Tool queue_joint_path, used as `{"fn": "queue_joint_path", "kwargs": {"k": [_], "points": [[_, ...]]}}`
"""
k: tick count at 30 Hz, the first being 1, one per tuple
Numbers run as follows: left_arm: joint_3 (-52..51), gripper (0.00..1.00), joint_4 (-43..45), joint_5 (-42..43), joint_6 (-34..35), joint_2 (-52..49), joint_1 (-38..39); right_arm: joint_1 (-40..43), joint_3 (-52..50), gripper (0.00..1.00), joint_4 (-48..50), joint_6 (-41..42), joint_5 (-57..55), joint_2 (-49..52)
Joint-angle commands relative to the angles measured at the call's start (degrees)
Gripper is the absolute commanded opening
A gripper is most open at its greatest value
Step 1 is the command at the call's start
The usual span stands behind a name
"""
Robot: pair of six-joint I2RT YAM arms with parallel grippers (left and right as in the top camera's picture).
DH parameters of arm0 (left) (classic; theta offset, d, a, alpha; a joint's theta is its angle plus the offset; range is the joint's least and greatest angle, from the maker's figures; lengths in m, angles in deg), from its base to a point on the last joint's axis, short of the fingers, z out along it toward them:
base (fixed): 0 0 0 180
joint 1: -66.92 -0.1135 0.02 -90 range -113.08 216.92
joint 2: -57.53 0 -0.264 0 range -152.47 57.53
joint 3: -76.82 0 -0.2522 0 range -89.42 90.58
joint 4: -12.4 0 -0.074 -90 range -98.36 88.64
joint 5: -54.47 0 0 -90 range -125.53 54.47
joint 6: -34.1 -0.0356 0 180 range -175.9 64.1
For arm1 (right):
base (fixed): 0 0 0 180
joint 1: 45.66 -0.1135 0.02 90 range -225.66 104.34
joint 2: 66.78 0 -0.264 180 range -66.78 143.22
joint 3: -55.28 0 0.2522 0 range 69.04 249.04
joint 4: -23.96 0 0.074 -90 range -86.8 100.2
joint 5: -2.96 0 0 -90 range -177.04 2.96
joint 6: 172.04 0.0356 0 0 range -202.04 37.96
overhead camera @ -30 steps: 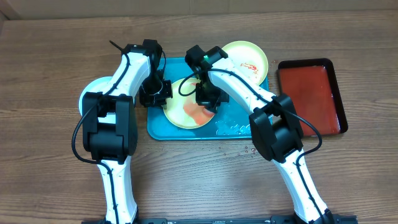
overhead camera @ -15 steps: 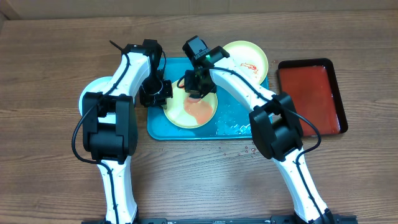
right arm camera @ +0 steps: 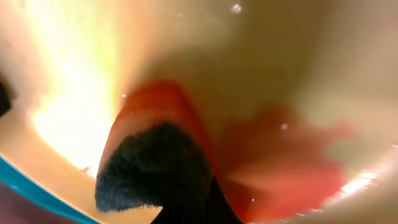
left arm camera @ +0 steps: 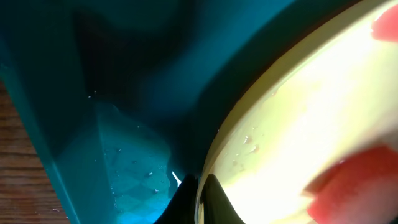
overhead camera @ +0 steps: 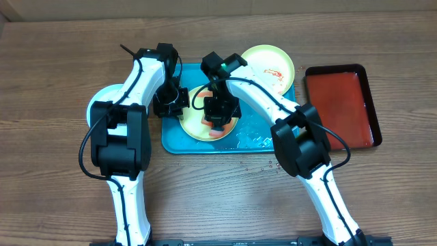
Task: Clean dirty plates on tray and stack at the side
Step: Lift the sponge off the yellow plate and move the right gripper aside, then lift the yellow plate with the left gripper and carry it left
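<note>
A pale yellow-green plate (overhead camera: 194, 123) with a red sauce smear lies on the turquoise tray (overhead camera: 266, 119). My left gripper (overhead camera: 179, 102) is shut on its left rim; in the left wrist view the fingers (left arm camera: 199, 200) pinch the plate's edge (left arm camera: 298, 118) above the tray floor (left arm camera: 93, 93). My right gripper (overhead camera: 220, 119) presses a dark sponge (right arm camera: 155, 168) onto the smeared plate (right arm camera: 186, 37). A second yellow-green plate (overhead camera: 270, 63) with a red smear rests at the tray's back right corner. A pale blue-white plate (overhead camera: 102, 97) lies on the table to the left, partly under the left arm.
A red tray with a dark rim (overhead camera: 341, 106) sits on the wooden table to the right. Water drops lie on the turquoise tray's front right part (overhead camera: 256, 141) and on the table just in front of it (overhead camera: 273, 164).
My right gripper moved with the sponge to the plate's middle, then came forward to the plate's front part. The left gripper and the plate stayed in place.
</note>
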Motion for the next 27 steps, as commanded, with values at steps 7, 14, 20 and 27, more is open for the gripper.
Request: {"fn": "queue_joint_path", "kwargs": {"k": [7, 14, 20, 27], "points": [[-0.2, 0.04, 0.4, -2.5, -3.5, 2.4, 0.0, 8.8, -0.6, 0.04, -2.7, -1.5, -7.3, -22.9], [-0.2, 0.04, 0.5, -2.6, -7.6, 11.4, 0.0, 19.7, -0.6, 0.04, -3.7, -2.5, -7.2, -37.4], [-0.2, 0.04, 0.2, -8.2, -7.7, 18.3, 0.5, 25.7, -0.6, 0.04, -3.8, -4.8, -7.3, -42.6], [-0.2, 0.04, -3.6, -30.3, 0.5, 24.9, 6.5, 27.3, -0.6, 0.04, -4.2, -5.2, -7.6, -42.7]]}}
